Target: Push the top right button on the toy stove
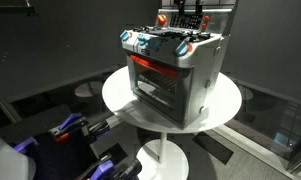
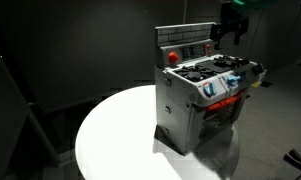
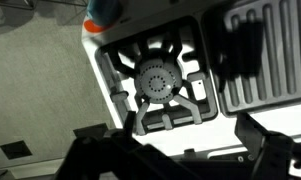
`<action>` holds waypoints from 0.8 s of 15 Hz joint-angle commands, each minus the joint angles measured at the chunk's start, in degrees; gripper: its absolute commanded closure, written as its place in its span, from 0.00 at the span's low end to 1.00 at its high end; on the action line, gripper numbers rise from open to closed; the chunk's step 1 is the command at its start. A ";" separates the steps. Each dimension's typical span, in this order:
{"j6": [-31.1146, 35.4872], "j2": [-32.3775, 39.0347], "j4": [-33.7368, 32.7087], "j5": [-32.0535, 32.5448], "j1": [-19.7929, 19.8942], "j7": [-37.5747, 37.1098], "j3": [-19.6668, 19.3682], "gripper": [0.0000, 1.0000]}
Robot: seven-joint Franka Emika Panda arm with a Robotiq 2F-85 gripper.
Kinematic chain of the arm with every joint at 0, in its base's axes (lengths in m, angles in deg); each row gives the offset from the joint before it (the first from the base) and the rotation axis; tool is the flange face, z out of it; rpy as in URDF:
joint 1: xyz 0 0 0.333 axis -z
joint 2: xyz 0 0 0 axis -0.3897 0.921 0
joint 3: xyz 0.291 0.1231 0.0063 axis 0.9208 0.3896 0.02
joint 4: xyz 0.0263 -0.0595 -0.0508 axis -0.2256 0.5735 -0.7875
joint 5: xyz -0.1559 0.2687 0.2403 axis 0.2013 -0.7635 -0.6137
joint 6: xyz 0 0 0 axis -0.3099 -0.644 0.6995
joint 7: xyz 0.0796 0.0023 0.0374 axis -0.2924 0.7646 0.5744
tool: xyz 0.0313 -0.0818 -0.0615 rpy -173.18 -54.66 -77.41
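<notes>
The toy stove [image 1: 175,70] is a silver-grey box with a red door handle and blue-white knobs, and it stands on a round white table [image 1: 120,95]. It also shows in an exterior view [image 2: 200,100]. Its light grey raised back panel carries a red button [image 2: 172,57]. My gripper [image 2: 229,38] hangs above the stove's back edge, close to the panel, and it also shows in an exterior view [image 1: 190,22]. In the wrist view the gripper [image 3: 180,160] is open and empty, with its fingers spread over the stove top, just below a grey burner [image 3: 158,80].
A ribbed griddle plate [image 3: 270,50] lies beside the burner. The white table top [image 2: 115,135] spreads out beside the stove. Blue and purple items [image 1: 65,130] are fixed to a dark stand in the foreground. Dark curtains surround the scene.
</notes>
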 commanded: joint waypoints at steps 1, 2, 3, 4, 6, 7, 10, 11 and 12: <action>-4.44 -5.78 4.44 -3.03 0.56 4.73 1.29 0.00; -5.68 -7.11 5.57 -3.11 0.47 5.04 1.52 0.00; -6.41 -8.37 6.76 -2.89 0.38 4.99 1.76 0.00; -6.78 -10.05 8.59 -2.92 0.30 5.03 2.14 0.00; -6.93 -13.10 12.25 -2.44 0.10 4.34 2.93 0.00; -6.76 -14.45 14.00 -2.60 0.09 4.27 3.34 0.00; -6.59 -17.76 19.09 -3.21 0.13 4.23 4.56 0.00; -6.87 -18.47 20.40 -3.52 0.10 4.25 4.98 0.00; -7.21 -19.11 21.46 -3.98 0.08 4.45 5.32 0.00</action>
